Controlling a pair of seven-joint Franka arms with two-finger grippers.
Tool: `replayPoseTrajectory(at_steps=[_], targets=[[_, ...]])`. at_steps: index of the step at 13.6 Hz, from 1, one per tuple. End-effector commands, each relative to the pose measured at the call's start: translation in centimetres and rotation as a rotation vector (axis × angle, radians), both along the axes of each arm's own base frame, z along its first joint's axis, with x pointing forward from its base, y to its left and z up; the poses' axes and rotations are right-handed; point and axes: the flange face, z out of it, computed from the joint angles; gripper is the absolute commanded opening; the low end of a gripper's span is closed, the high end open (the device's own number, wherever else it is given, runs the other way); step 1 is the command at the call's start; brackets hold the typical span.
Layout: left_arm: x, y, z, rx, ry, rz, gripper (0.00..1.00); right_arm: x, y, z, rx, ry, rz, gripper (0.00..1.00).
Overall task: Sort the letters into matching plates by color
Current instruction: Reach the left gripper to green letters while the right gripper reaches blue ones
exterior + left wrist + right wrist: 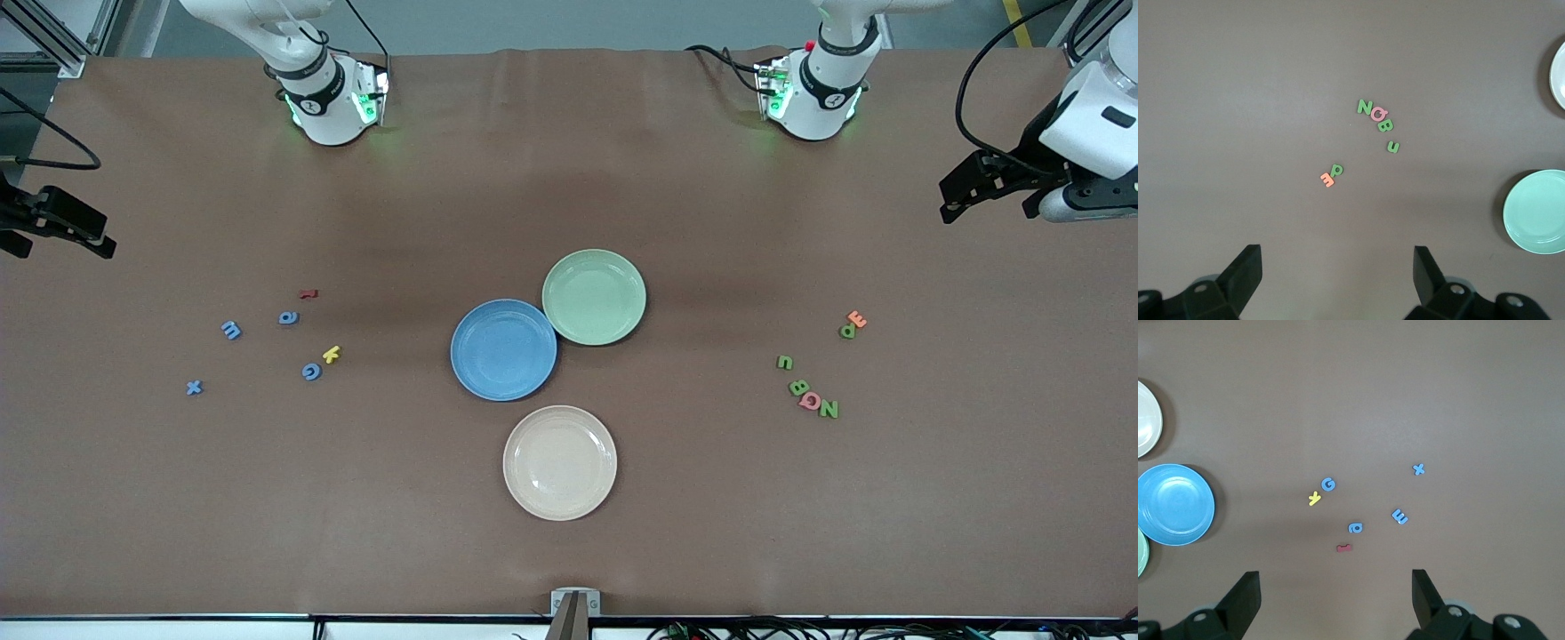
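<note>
three plates grouped mid-worktop (569, 178): blue plate (503, 349) touching pale green plate (594, 296), cream plate (560, 462) nearest the front camera, just apart from the blue one. all three bare.

four blue letters (231, 330) scattered toward the right arm's end, mixed with a yellow letter (331, 354) and a red letter (308, 293). four green letters (799, 388) clustered toward the left arm's end, one touching a pink letter (809, 401), another touching an orange letter (857, 318).

left claw (982, 182) held high over its end of the worktop, fingers spread wide, nothing gripped. right claw (53, 227) likewise up over its own end, released and bare. both arms waiting.
</note>
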Motion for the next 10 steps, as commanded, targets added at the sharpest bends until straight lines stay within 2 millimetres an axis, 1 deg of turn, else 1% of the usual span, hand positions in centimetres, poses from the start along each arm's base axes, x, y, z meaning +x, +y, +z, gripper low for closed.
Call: replayPoseTrajectory(at_steps=[1, 5, 8, 10], targets=[[0.1, -0.1, 0.5, -0.010, 0.016, -0.015, 1.00, 0.1, 0.0, 0.4, -0.016, -0.005, -0.008, 1.00], [0.3, 0.2, 0.2, -0.012, 0.024, -0.010, 1.00, 0.1, 0.0, 0.4, -0.015, -0.005, -0.008, 1.00], [1.9, 0.4, -3.1, -0.005, 0.085, -0.007, 1.00, 0.1, 0.0, 0.4, -0.016, -0.004, -0.008, 1.00], [3.6, 0.1, -6.4, -0.005, 0.123, -0.012, 1.00, 0.1, 0.1, 0.4, -0.015, -0.004, -0.008, 1.00]])
